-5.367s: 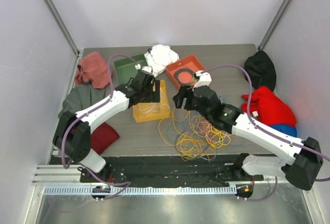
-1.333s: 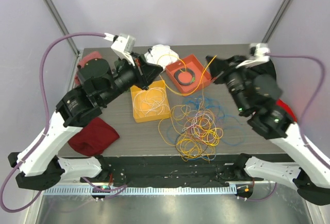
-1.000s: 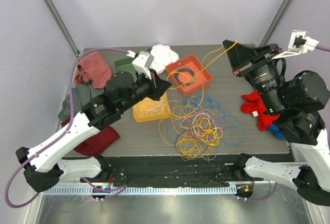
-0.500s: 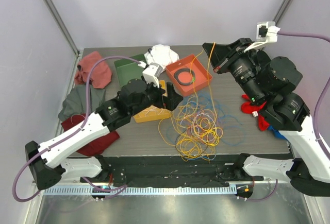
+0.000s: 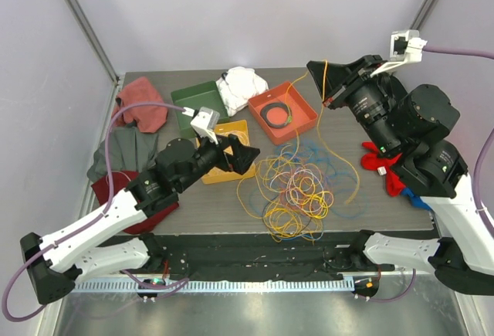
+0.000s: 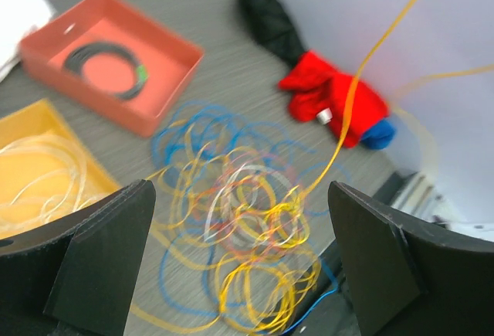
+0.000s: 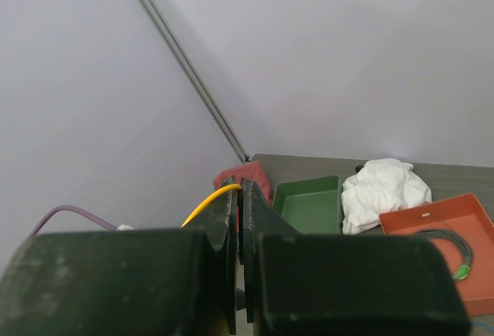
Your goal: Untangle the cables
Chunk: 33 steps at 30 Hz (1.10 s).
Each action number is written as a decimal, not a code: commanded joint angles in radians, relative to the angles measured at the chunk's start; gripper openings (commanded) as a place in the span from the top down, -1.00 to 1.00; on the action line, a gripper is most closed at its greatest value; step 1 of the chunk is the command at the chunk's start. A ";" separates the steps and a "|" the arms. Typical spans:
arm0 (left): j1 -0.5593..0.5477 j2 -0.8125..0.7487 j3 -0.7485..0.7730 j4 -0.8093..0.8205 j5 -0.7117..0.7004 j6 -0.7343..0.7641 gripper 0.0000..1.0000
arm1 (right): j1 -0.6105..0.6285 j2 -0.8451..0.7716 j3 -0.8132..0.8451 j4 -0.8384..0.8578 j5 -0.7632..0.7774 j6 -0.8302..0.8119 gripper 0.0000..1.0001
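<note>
Cables (image 5: pixel 297 193), overhead view: lying in one overlapping heap of yellow, blue, pink and white loops at the centre-front of the table (image 5: pixel 208 201).
Right gripper (image 5: pixel 319 75), overhead view: hanging high over the far side of the table, pinching one yellow cable (image 5: pixel 359 171), which is arcing down to the heap.
Left gripper (image 5: pixel 245 157), overhead view: hovering spread wide and holding nothing, beside the yellow tray (image 5: pixel 236 128), just left of the heap.
Fingers (image 6: pixel 93 263), left wrist view: standing far apart with nothing between them and pointing at the heap; the lifted strand is rising out of it toward the upper right.
Trays, left wrist view: a pale coil is lying in the yellow tray and a black coil (image 6: pixel 104 58) in the orange tray (image 6: pixel 166 93).
Jaws, right wrist view: pressing together on the yellow cable, which is emerging left of the tips.
Progress: judging by the trays, two coils are already sorted and one strand is being drawn free; most of the cables are awaiting separation.
</note>
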State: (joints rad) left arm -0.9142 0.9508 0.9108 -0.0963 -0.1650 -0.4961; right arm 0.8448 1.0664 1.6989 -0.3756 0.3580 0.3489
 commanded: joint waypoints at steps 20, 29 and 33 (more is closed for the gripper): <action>-0.046 0.178 -0.010 0.523 0.257 0.097 -0.99 | 0.005 0.010 -0.151 0.102 -0.028 0.088 0.98; -0.046 0.316 0.019 0.630 0.234 0.022 -1.00 | 0.005 0.000 -0.159 0.116 -0.050 0.119 0.98; -0.046 0.350 0.026 0.679 0.246 0.004 -1.00 | 0.004 -0.009 -0.165 0.113 -0.047 0.122 0.98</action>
State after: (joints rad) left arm -0.9581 1.2930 0.8906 0.4419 0.0708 -0.4648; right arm 0.8448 1.0840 1.5375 -0.3111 0.3191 0.4553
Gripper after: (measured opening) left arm 0.996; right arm 0.033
